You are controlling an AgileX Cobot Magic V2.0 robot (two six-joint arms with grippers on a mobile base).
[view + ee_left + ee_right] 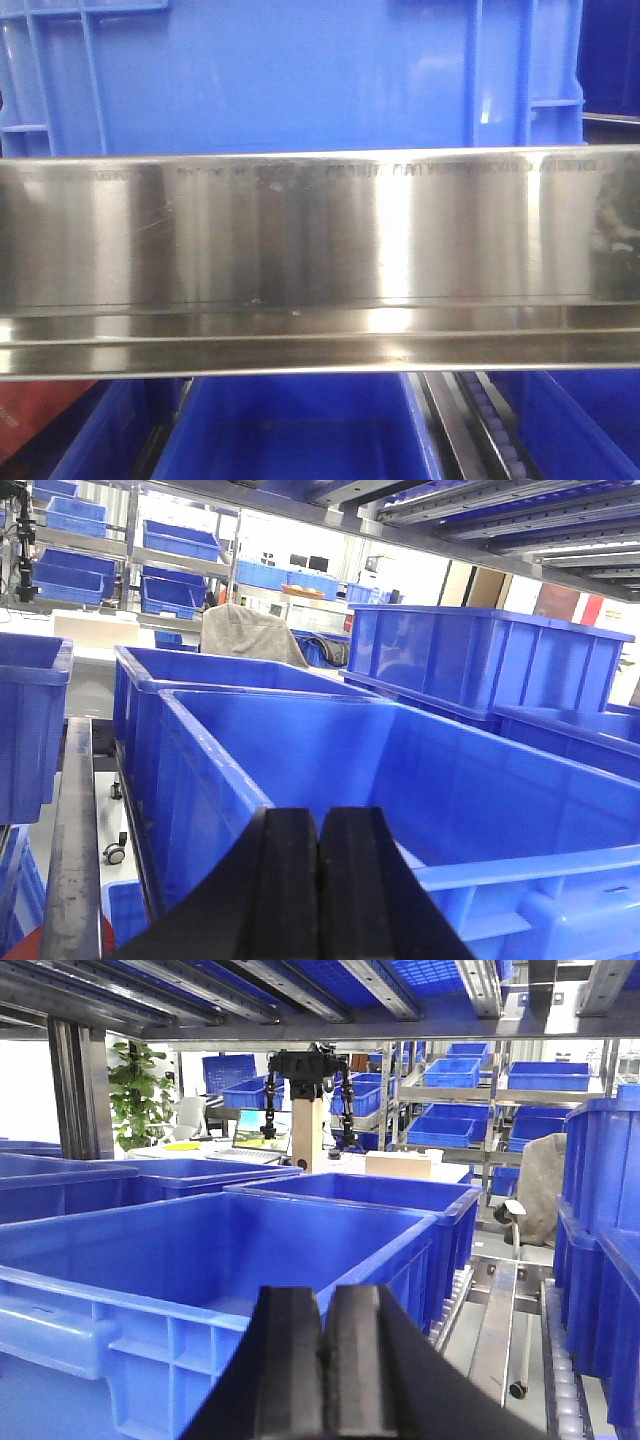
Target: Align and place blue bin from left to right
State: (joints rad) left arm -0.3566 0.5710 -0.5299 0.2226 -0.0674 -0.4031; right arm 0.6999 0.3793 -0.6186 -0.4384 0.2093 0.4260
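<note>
My left gripper pressed closed and empty, right gripper likewise, both poised at the near rim of the blue bin, steel rail crossing my front view.

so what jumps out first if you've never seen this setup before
The blue bin fills both wrist views, open and empty, with more blue bins lined up behind it. In the front view a shiny steel rail spans the whole frame. Both the left gripper and right gripper are shut, holding nothing.
</note>
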